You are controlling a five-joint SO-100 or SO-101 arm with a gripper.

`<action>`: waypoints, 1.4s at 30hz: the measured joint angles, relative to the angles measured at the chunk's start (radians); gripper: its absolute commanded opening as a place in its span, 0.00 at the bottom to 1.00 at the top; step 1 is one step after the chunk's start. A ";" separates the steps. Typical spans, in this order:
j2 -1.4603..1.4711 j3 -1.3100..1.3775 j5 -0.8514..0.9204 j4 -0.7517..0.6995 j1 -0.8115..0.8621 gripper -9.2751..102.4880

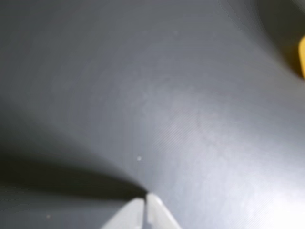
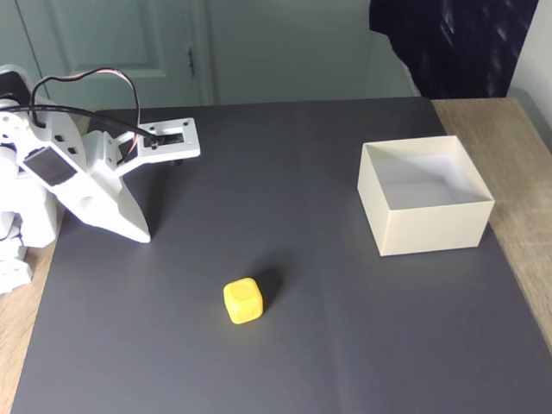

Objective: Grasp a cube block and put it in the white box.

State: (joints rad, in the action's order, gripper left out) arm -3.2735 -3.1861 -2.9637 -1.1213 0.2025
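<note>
The pincer (image 2: pixel 142 235) stands near the left edge of the tabletop (image 2: pixel 285 345) in the fixed view, its white tapered body angled downward so that the tip meets the dark mat (image 2: pixel 345 328) that covers most of the surface. In the wrist view the two pale fingertips (image 1: pixel 159 212) enter from the bottom edge and lie pressed together with no more than a thin seam between them; the pincer (image 1: pixel 146 196) is clenched and grasps nothing. A shadow spreads left from the tip across the mat (image 1: pixel 157 95).

The cube block (image 2: pixel 242 301) rests on the mat toward the front edge of the tabletop, somewhat left of centre, well apart from the pincer and well apart from the box. It is bright yellow with rounded edges, and a shallow dimple shows on the face turned toward the camera. In the wrist view a yellow sliver, the cube block (image 1: pixel 302 56), shows at the right edge; it is blurred.

The white box (image 2: pixel 429 228) sits upright on the mat near the right edge of the tabletop, closer to the far edge than the cube. Its top is open and its pale interior holds nothing.

Bare wood of the tabletop shows along the right edge and at the front-left corner. Red and black wires (image 2: pixel 82 79) loop above the arm's white body at the far-left corner.
</note>
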 measured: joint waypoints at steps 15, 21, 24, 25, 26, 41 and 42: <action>0.000 0.000 0.000 0.000 0.000 0.09; 0.000 0.000 0.000 0.000 0.000 0.09; 0.000 0.000 0.000 0.000 0.000 0.09; 0.000 0.000 0.000 0.000 0.000 0.09; 0.000 0.000 0.000 0.000 0.000 0.09; 0.000 -0.002 0.021 -0.002 -0.011 0.08; 0.000 -0.002 0.021 -0.002 -0.011 0.08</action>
State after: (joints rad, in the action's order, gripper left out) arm -3.2735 -3.1876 -2.9422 -1.1229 0.1917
